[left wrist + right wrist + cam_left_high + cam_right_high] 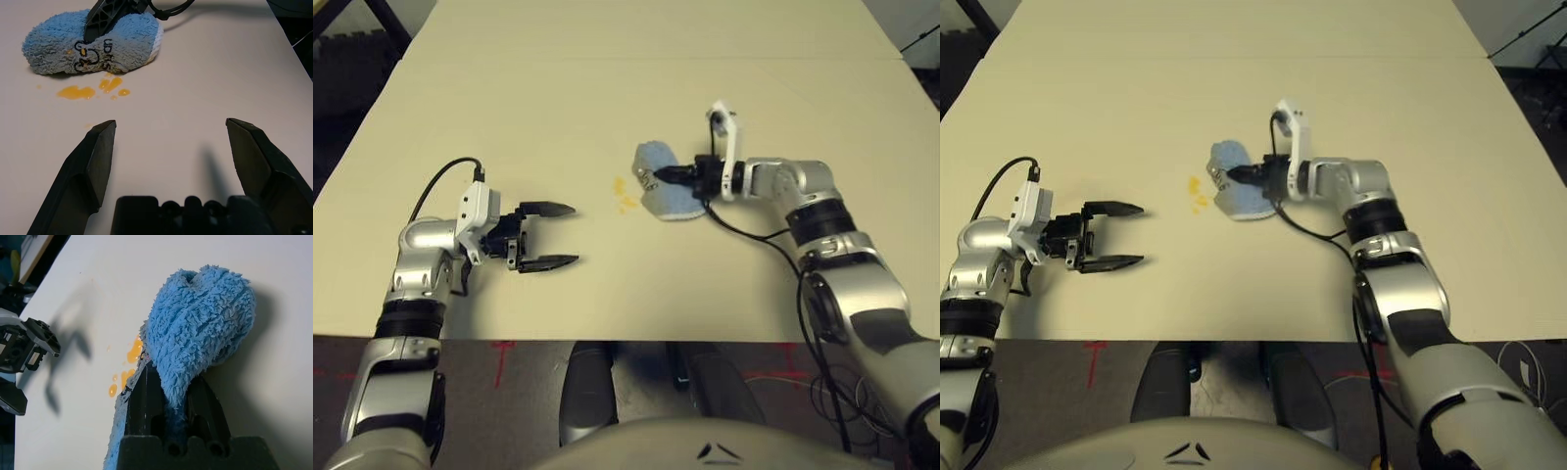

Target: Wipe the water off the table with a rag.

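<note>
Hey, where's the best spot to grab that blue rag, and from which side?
Grip the raised fold of the rag, coming from the robot's right, low along the table. The cloth bunches up there, giving the fingers something to pinch. The right gripper is pinching it that way, keeping the water side free.

I count one rag [666, 186], bunched on my one table [558, 108]. Just beside the rag lie the water [78, 91] marks: one larger orange splotch and about four smaller drops. I have two grippers here: my left gripper [551, 235] and my right gripper [658, 176].
</note>
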